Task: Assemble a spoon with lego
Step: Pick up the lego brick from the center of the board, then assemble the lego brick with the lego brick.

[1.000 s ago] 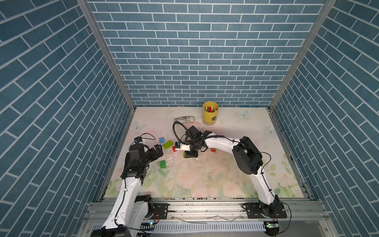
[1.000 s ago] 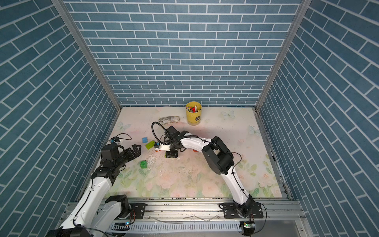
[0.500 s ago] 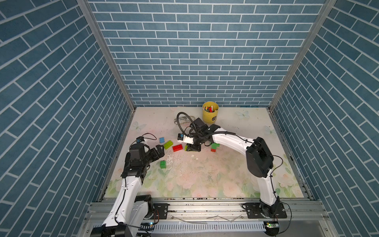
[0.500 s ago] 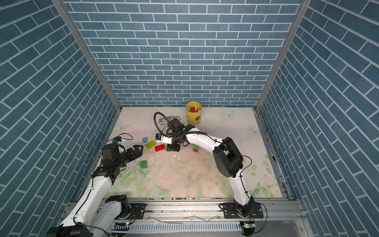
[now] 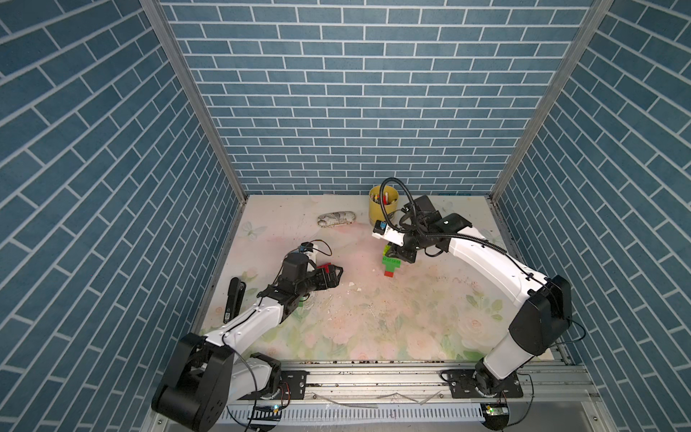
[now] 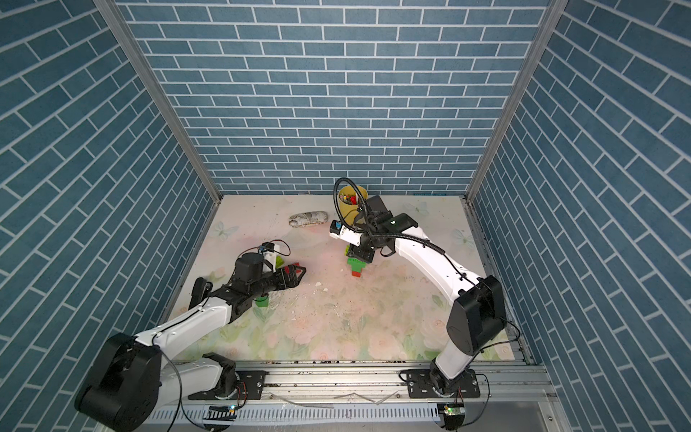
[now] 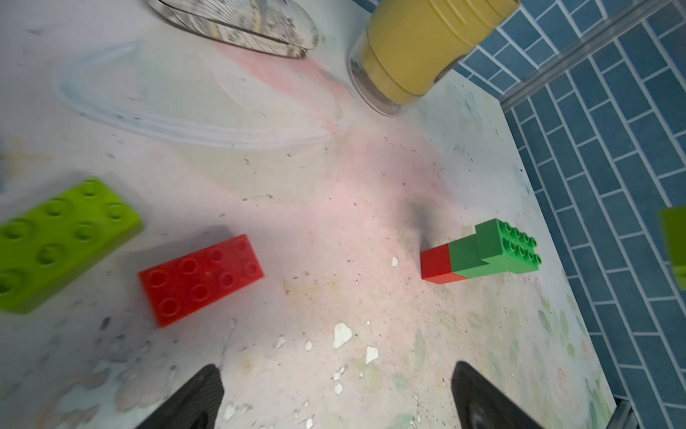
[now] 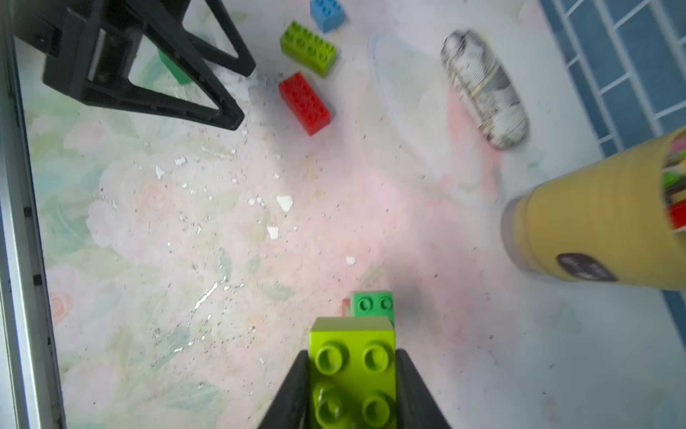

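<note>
The spoon is a short joined piece [image 5: 390,264] [image 7: 482,252] of one red and two green lego bricks, standing upright on the mat right of centre. My right gripper [image 5: 397,255] [image 8: 352,356] is shut on a lime square brick [image 8: 352,371] and holds it just above the piece's green end [image 8: 373,304]. My left gripper [image 5: 334,275] [image 7: 334,375] is open and empty, low over the mat beside a loose red oblong brick [image 7: 200,278] [image 6: 289,267]. A lime oblong brick [image 7: 55,241] lies past it, with a light-blue brick [image 8: 326,15] beyond.
A yellow cup [image 5: 381,204] of small bits stands at the back, with a patterned pouch [image 5: 335,218] to its left. A green square brick [image 6: 261,301] lies under my left arm. A black object [image 5: 233,299] leans at the left wall. White flecks dot the mat.
My right arm has carried the lime brick to the right, over the red-and-green piece. My left gripper has reached towards the centre, beside the red brick.
</note>
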